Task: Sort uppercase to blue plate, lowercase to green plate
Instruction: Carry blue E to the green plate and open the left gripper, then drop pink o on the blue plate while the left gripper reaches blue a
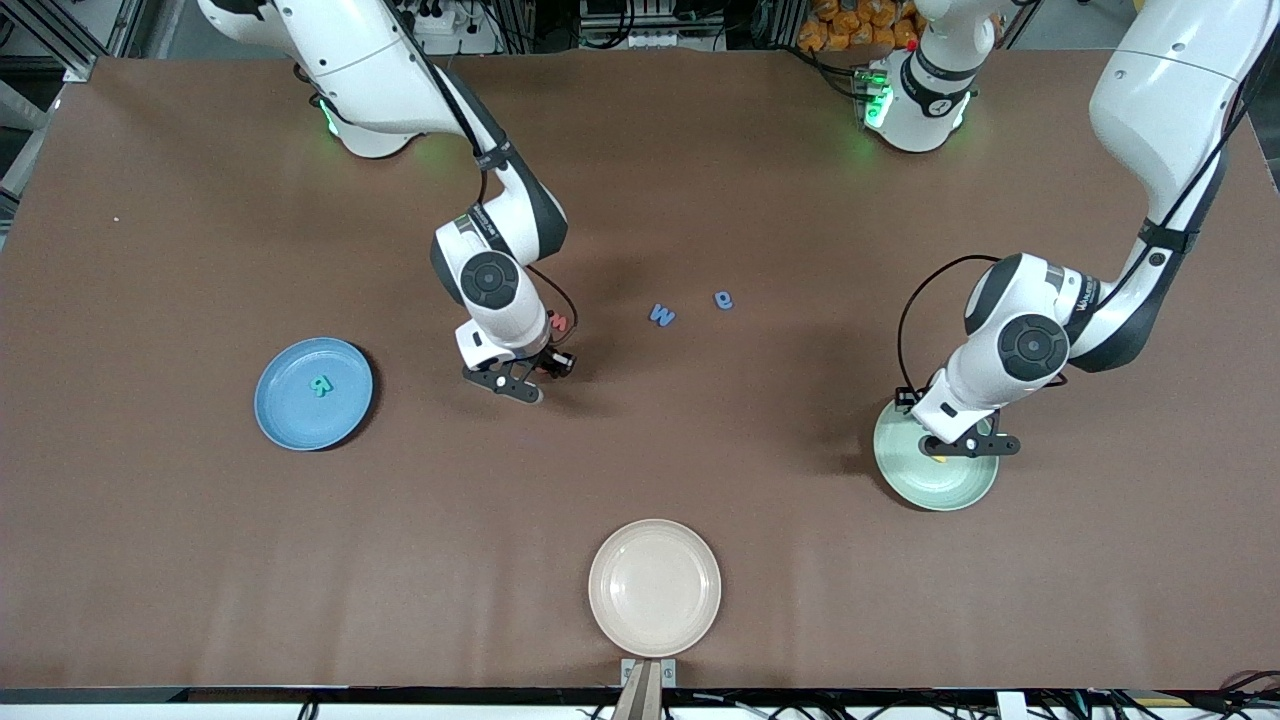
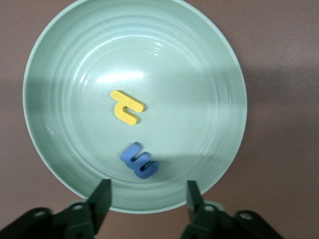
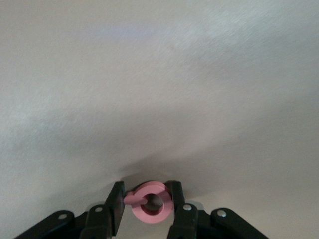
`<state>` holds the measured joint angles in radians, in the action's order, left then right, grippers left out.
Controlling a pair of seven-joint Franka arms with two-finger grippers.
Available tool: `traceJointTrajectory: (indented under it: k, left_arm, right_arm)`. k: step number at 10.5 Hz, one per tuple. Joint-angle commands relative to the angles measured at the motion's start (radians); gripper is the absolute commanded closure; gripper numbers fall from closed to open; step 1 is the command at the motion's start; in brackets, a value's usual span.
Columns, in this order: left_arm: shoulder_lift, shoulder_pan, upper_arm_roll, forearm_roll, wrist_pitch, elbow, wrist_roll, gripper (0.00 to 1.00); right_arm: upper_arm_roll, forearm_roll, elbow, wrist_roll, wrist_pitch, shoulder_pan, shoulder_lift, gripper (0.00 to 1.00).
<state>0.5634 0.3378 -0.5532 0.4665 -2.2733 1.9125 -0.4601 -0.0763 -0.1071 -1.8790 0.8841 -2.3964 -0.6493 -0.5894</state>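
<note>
Right end effector (image 3: 144, 204) clenched the pink Q (image 3: 148, 201); left end effector (image 2: 148, 199) stood released over the green plate (image 2: 65, 59). Your next move, likely: the blue plate (image 1: 285, 415).

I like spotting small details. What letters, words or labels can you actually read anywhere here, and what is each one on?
"R": teal foam letter lying on the blue plate.
"M" or "W": blue foam letter on the table; which one cannot be told.
"a": blue foam letter on the table beside it.
Grey lettering on the left arm's wrist: too small to read.
Letters in the green plate: a yellow one and a blue one, shapes unclear.
</note>
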Motion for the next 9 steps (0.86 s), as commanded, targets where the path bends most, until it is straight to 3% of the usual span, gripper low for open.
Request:
traceJointTrajectory:
  k: [1, 3, 5, 9]
  left_arm:
    - [-0.022, -0.011, -0.037, -0.040, 0.011, 0.007, -0.067, 0.00]
    - [-0.020, -0.017, -0.112, -0.046, 0.038, 0.002, -0.203, 0.00]
    - [-0.014, -0.083, -0.155, -0.046, 0.038, 0.005, -0.410, 0.00]
    - [0.006, -0.245, -0.168, -0.063, 0.037, 0.002, -0.693, 0.00]
  right_arm:
    - [0.016, -0.012, 0.163, -0.082, 0.252, 0.098, -0.006, 0.91]
    - [0.010, -0.025, 0.172, -0.141, 0.322, 0.153, 0.029, 0.91]
    - [0.007, -0.013, 0.173, -0.314, 0.442, 0.282, 0.063, 0.91]
    - [0.004, 0.092, 0.133, -0.627, 0.451, 0.511, 0.059, 0.89]
